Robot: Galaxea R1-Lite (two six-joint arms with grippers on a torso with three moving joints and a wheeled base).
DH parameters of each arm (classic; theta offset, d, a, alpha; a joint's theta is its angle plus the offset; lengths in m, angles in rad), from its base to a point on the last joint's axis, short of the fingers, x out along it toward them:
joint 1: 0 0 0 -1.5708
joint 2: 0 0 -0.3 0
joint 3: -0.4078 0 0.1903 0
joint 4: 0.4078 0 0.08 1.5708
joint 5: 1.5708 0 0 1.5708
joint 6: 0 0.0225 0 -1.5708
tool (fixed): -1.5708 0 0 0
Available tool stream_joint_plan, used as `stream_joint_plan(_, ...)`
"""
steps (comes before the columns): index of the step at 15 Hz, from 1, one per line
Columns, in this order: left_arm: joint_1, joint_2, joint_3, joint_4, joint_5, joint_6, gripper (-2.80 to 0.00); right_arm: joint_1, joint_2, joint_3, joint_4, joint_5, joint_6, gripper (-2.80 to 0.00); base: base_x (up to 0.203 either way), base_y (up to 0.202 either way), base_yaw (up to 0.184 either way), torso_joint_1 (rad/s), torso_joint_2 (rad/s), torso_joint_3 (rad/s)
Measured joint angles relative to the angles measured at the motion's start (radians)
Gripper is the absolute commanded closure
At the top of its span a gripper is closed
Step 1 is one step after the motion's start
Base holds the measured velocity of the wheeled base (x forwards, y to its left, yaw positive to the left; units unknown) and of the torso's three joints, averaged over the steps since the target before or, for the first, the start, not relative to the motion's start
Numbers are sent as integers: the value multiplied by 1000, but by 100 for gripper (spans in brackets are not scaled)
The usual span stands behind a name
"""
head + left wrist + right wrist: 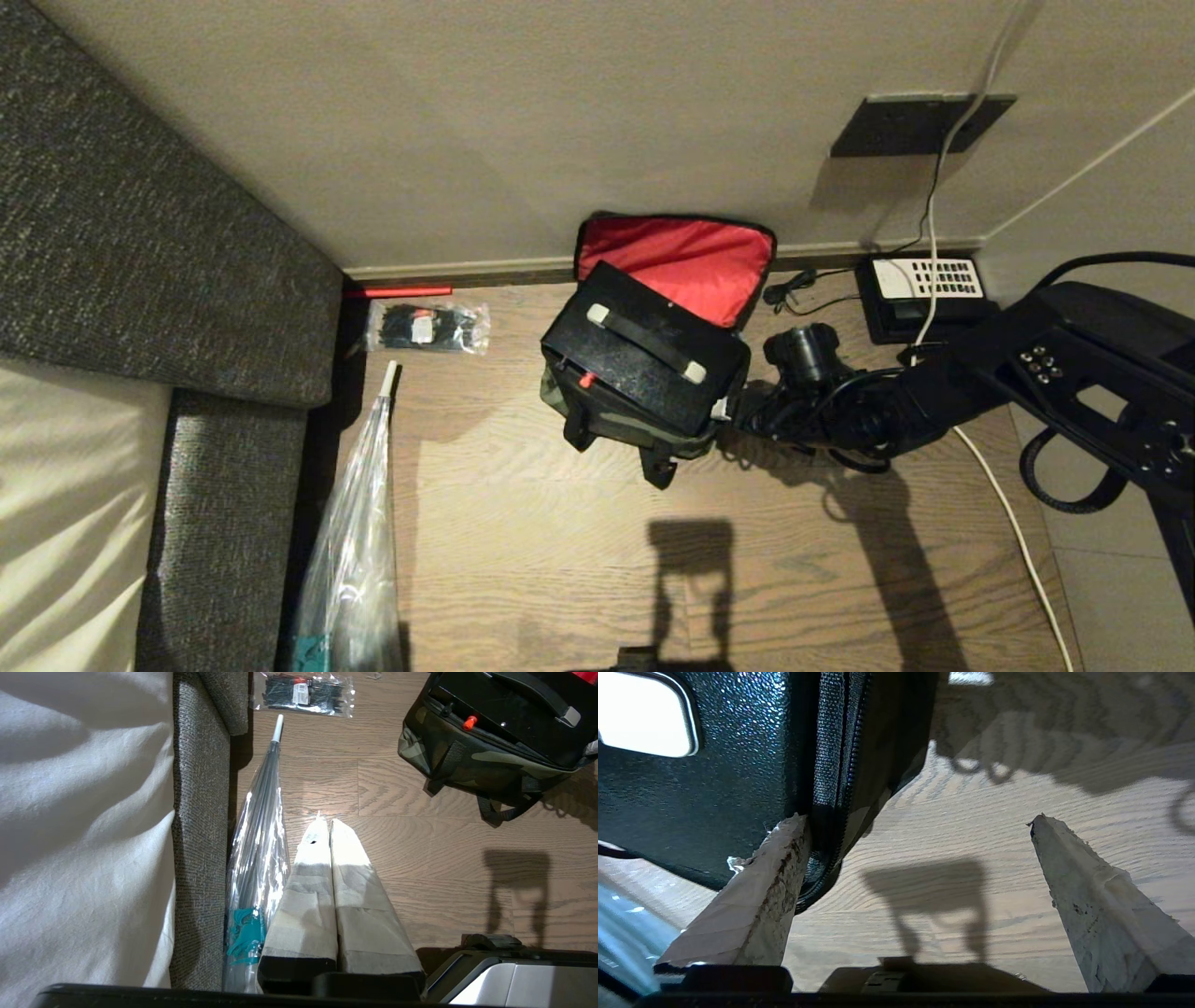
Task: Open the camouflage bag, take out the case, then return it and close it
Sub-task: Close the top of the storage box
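In the head view, the camouflage bag (635,425) stands on the wooden floor (560,541) at the centre of the frame, close to the skirting of the wall, its lid (686,266) thrown back so the red lining faces up. The case (644,359) sits in the open bag, its top and handle sticking out above the rim, a small red latch showing on its lower left edge. The right gripper (733,415) comes in from the right of the frame and sits at the bag's right-hand corner. A black telephone (920,299) lies at the upper right by the wall, a packet of black cable ties (428,327) to the left of the bag, and a clear umbrella (359,551) along the grey sofa (140,233) at the lower left. In the left wrist view, the left gripper (325,823) hangs over bare floor at the frame's centre, its taped fingers pressed together and holding nothing; the bag and case are at the upper right, well apart from it. In the right wrist view, the right gripper's fingers (1087,891) stand wide apart; the left one in the frame lies against the bag's zipper edge beside the case's textured side, the other is over the floor.
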Motion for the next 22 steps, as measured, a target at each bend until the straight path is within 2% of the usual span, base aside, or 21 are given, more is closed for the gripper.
stream_joint_plan(4, 0, 0, 0, 0, 0, 0, 0, 0, 19, -7, -7, -34, -6, -280, 0, 0, 0, 0, 0, 0)
stream_joint_plan(5, 0, 0, 0, 0, 0, 0, 0, 0, 24, -13, -9, -50, -15, 0, 0, 0, 0, 0, 0, 0)
stream_joint_plan(15, 0, 0, 0, 0, 0, 0, 0, 9, 44, -39, -75, -88, -70, 0, 0, 0, 0, 0, 0, 0)
stream_joint_plan(22, 0, 0, 0, 0, 0, 0, 0, 30, 9, -31, -74, -119, -94, 0, 0, 0, 0, 0, 0, 0)
